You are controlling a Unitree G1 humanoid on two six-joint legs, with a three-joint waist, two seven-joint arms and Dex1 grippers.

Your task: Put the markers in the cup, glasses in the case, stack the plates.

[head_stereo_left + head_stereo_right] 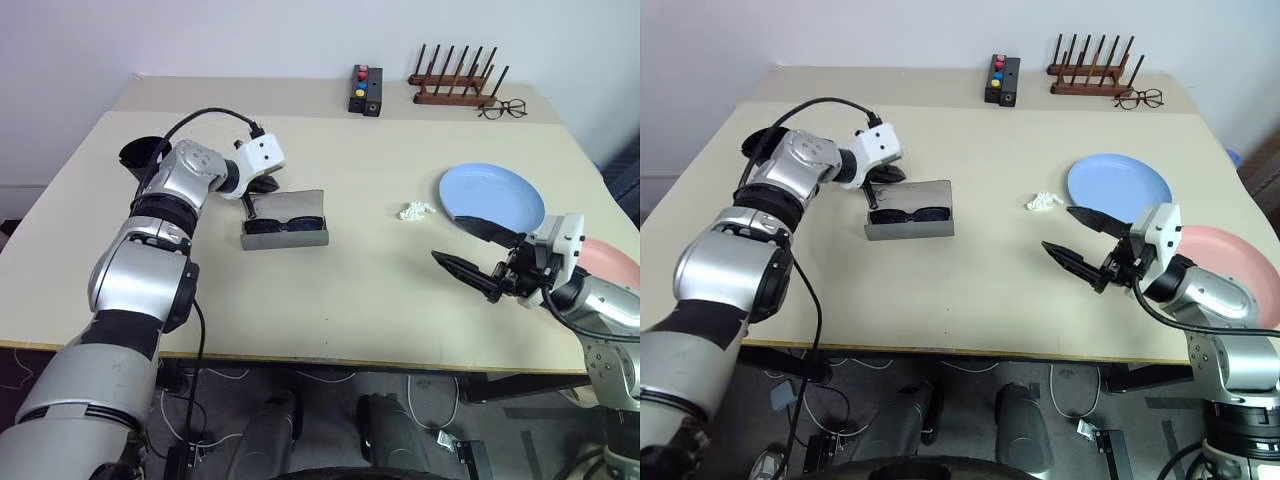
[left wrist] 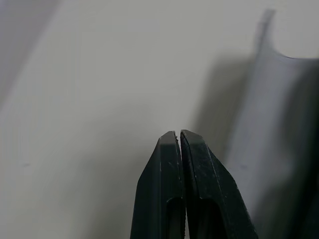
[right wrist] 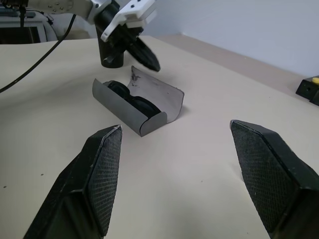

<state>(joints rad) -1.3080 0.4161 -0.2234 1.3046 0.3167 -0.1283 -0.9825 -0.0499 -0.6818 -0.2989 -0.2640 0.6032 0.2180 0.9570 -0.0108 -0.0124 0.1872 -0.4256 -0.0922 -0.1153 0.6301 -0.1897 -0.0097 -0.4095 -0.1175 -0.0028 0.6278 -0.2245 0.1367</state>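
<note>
A: Where are the glasses [image 1: 906, 214]?
B: Lying in the open case [image 1: 908, 222] on the bench [image 1: 970, 290], long axis running across it, the lid standing up behind.

A: And which arm is nearer?
B: The left gripper [image 1: 252, 206], clenched on nothing, sits at the lid's left end, just behind the case. I judge it could tip the lid forward. The right gripper [image 1: 1080, 244] hangs released, well apart, near the blue plate [image 1: 1120, 186]
</note>
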